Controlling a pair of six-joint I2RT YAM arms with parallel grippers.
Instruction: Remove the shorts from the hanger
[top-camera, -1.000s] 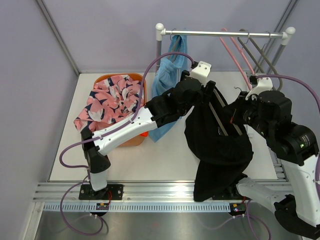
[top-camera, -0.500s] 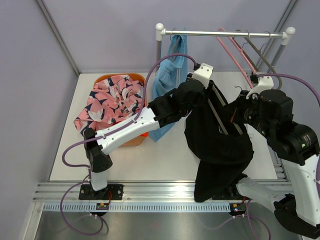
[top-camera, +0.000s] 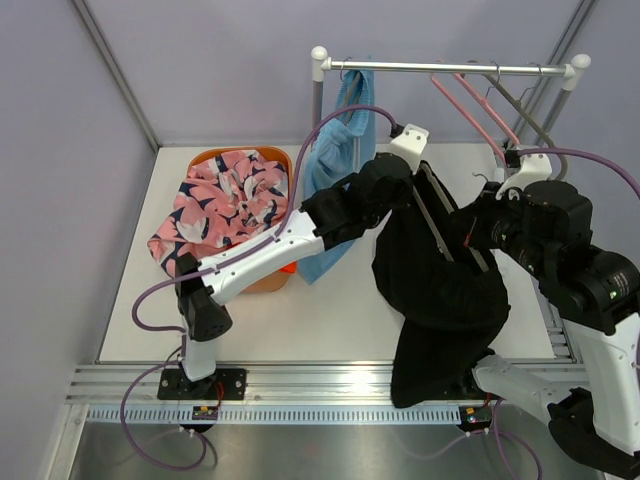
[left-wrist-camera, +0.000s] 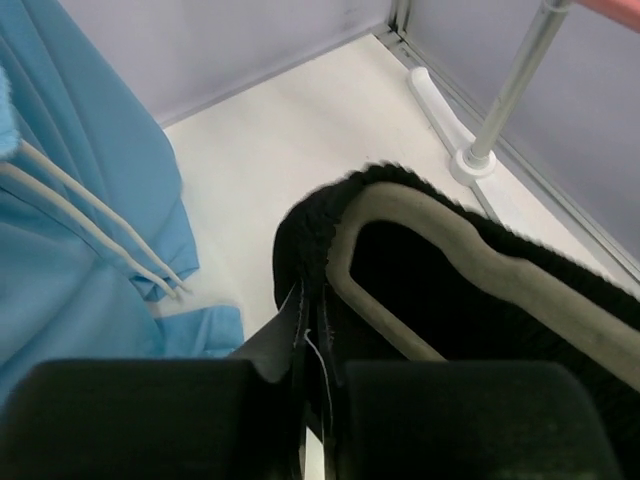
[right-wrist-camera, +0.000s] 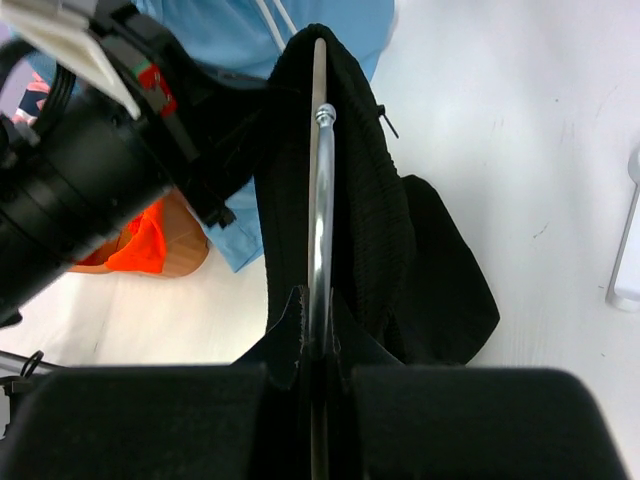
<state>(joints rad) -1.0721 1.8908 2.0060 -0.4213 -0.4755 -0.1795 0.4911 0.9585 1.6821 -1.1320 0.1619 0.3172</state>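
Item: black knit fabric shorts (top-camera: 440, 290), draped over grey hanger (left-wrist-camera: 450, 250), held up betw. my two arms. My L gripper (left-wrist-camera: 310, 345): jaws pressed together, pinching waistband edge. My R gripper (right-wrist-camera: 315, 310): jaws clamped on hanger's metal stem. Light blue drawstring shorts (top-camera: 335, 150) hang on silver metal rail (top-camera: 450, 68), just left.

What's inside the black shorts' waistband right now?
A grey hanger sits inside the black shorts, stretching the waistband. The rest of it is covered by fabric.
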